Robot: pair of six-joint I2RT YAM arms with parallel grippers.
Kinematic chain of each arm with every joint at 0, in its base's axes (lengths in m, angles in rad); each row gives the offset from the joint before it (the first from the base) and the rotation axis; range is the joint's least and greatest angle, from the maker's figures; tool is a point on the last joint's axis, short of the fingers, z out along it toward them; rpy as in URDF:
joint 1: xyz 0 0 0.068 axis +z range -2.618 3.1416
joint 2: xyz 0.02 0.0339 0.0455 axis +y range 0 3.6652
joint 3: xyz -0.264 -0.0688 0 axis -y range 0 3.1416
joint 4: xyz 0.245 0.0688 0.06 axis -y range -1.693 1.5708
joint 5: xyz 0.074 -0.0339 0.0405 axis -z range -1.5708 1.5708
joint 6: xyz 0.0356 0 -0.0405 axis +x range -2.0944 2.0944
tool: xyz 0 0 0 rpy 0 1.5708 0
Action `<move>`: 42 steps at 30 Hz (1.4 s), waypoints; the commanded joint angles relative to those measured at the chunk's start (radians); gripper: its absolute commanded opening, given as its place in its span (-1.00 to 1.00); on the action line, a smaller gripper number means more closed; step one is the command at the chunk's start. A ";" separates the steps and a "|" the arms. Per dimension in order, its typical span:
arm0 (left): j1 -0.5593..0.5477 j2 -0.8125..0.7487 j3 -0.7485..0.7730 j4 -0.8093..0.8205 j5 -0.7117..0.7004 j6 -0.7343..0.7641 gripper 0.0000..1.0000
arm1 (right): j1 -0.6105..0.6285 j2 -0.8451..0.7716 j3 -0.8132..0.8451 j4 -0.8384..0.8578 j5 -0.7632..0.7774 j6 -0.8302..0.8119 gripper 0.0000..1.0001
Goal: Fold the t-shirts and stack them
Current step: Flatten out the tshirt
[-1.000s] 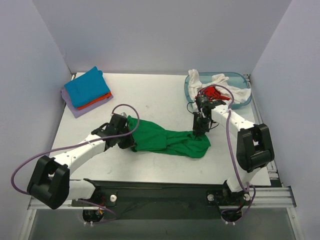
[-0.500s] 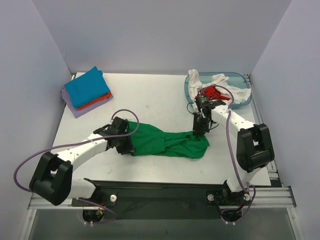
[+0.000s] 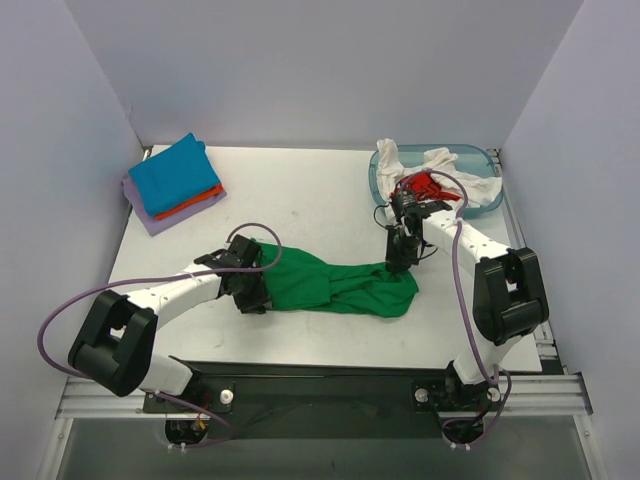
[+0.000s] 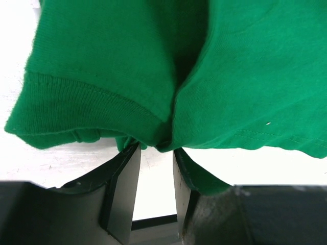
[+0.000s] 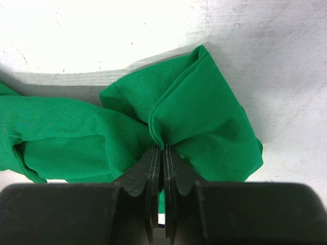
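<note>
**Top view.** The tub holds two things. A white shirt spills over its back rim, and a red shirt is crumpled at its front left. Far to the tub's left, three folded shirts make one stack, with the blue shirt on top, the orange shirt under it and the lavender shirt at the bottom. In front of the tub and to its left, the green shirt lies bunched in a long strip on the table. The right gripper is at the end of the strip nearer the tub, and the left gripper is at the farther end. That makes one tub and six shirts, one of each colour.

**Left wrist.** The left gripper is released. Its fingers stand apart with bare table showing in the gap. The green shirt's hemmed edge lies across the tips, unpinched.

**Right wrist.** The right gripper is clenched on a fold of the green shirt, which puffs out on either side.
</note>
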 commanded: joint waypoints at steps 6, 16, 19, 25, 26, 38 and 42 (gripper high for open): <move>-0.005 -0.021 -0.002 0.104 -0.003 0.013 -0.18 | 0.007 -0.026 -0.001 -0.031 0.002 -0.001 -0.95; -0.006 -0.004 0.011 0.083 -0.001 0.015 -0.70 | 0.005 -0.027 -0.002 -0.031 0.002 -0.004 -0.95; -0.005 -0.031 0.026 0.036 -0.007 0.012 -0.74 | 0.005 -0.032 -0.002 -0.031 0.002 -0.005 -0.95; -0.005 -0.148 0.047 -0.040 -0.030 0.001 -1.00 | 0.007 -0.030 -0.001 -0.033 -0.001 -0.002 -0.94; -0.005 -0.162 0.052 -0.050 -0.036 -0.001 -1.00 | 0.005 -0.032 -0.001 -0.034 -0.001 -0.002 -0.94; 0.023 -0.297 0.149 -0.179 -0.071 -0.019 -1.00 | 0.017 -0.173 -0.036 -0.074 -0.023 -0.005 -0.95; 0.116 -0.366 0.190 -0.228 -0.105 0.004 -1.00 | 0.048 -0.280 -0.071 -0.118 -0.023 -0.030 -0.96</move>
